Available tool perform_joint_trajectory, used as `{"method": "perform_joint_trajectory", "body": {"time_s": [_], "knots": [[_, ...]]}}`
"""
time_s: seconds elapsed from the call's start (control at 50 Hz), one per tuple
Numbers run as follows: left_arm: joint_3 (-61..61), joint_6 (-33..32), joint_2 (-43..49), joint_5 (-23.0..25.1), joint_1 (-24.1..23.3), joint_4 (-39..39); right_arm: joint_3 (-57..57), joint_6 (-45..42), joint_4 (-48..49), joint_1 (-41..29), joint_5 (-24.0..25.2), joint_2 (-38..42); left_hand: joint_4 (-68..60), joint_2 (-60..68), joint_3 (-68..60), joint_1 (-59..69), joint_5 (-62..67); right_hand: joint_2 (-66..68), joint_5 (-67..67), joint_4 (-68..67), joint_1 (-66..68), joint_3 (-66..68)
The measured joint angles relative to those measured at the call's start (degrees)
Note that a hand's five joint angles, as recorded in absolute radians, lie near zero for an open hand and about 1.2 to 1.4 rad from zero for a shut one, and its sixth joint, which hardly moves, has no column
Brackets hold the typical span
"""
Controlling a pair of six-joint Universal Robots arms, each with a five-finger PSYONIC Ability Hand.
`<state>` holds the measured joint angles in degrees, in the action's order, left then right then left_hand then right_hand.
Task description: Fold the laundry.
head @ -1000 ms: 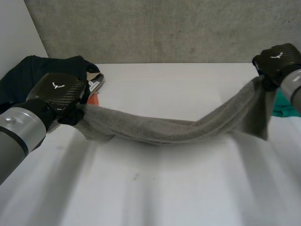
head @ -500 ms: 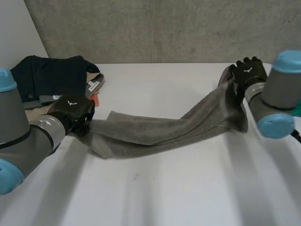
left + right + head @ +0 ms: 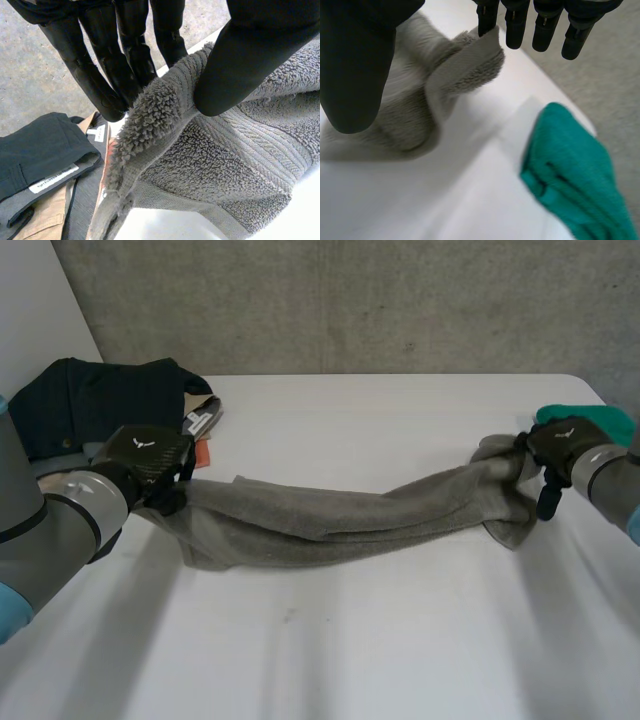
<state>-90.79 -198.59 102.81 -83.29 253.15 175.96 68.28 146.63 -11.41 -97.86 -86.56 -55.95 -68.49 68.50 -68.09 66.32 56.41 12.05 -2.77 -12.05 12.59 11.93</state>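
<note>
In the head view a grey towel lies stretched across the white table between the two hands, sagging in its middle onto the table. The left hand grasps one end of it, near a pile of clothes in dark colours. The right hand is open at the other end, which is bunched against it, just beside a green cloth. A part of the bunch hangs under this hand, and whether it touches the table I cannot tell. Behind the table stands a concrete wall.

In the left wrist view the edge of the towel passes between the fingers and the thumb of the left hand, and they pinch it. The fluffy rim stands out just beside the fingertips, and the rest of the towel hangs down below the thumb. The pile of clothes is beyond the fingers: a dark piece with a white label on top of grey and tan pieces, cut off at the border.

In the right wrist view the towel is gathered between the thumb and the fingers of the right hand. Its flat hem rises to one fingertip and touches it. The thumb covers much of the bunch, but the hand is open and does not grip it. The green cloth lies on the table apart from the towel, near the table's edge.
</note>
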Motion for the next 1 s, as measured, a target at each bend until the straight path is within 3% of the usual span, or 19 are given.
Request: {"method": "perform_joint_trajectory", "body": {"time_s": [0.26, 0.4, 0.54, 0.72, 0.88, 0.96, 1.0], "knots": [[0.4, 0.0, 0.0, 0.1, 0.2, 0.0, 5.4, -1.7, -7.9, -1.1, 0.3, -7.6, 0.0, 0.0, 0.0, 0.0, 0.0, 24.1, -23.5, -24.1, 23.9, 24.3], [0.6, 0.0, 0.3, 0.1, 0.6, 0.0, 9.6, -1.2, -12.2, -2.1, 0.5, -7.8, -0.1, 0.0, -0.1, 0.0, 0.0, 22.2, -20.6, -21.9, 21.9, 22.1], [0.8, 0.0, 0.7, 0.2, 0.7, 0.0, 11.5, 1.4, -5.0, -2.3, 0.9, -4.9, -0.2, 0.1, -0.1, 0.0, 0.0, 14.9, -12.8, -14.8, 14.8, 15.5], [1.0, 0.0, 0.8, 0.2, 0.7, 0.0, 11.7, 4.2, 8.0, -2.5, 1.9, -0.4, -0.2, 0.1, -0.1, 0.0, 0.0, 14.8, -12.5, -14.5, 14.8, 15.5], [1.0, 0.0, 1.2, 0.2, 1.1, 0.0, 9.7, 3.9, 12.7, -2.9, 4.4, 3.7, -0.2, 0.1, -0.1, 0.0, 0.0, 14.8, -12.6, -14.5, 14.8, 15.5], [1.0, -0.1, 1.4, 0.2, 1.3, 0.0, 7.7, 3.7, 13.8, -3.3, 4.8, 6.3, -0.2, 0.1, -0.1, 0.0, 0.0, 16.8, -15.9, -16.6, 16.5, 16.5], [1.0, -0.1, 1.4, 0.2, 1.4, 0.0, 6.8, 3.7, 14.0, -3.4, 4.8, 7.4, -0.2, 0.1, -0.1, 0.0, 0.0, 27.2, -25.6, -27.0, 26.8, 27.0]]}}
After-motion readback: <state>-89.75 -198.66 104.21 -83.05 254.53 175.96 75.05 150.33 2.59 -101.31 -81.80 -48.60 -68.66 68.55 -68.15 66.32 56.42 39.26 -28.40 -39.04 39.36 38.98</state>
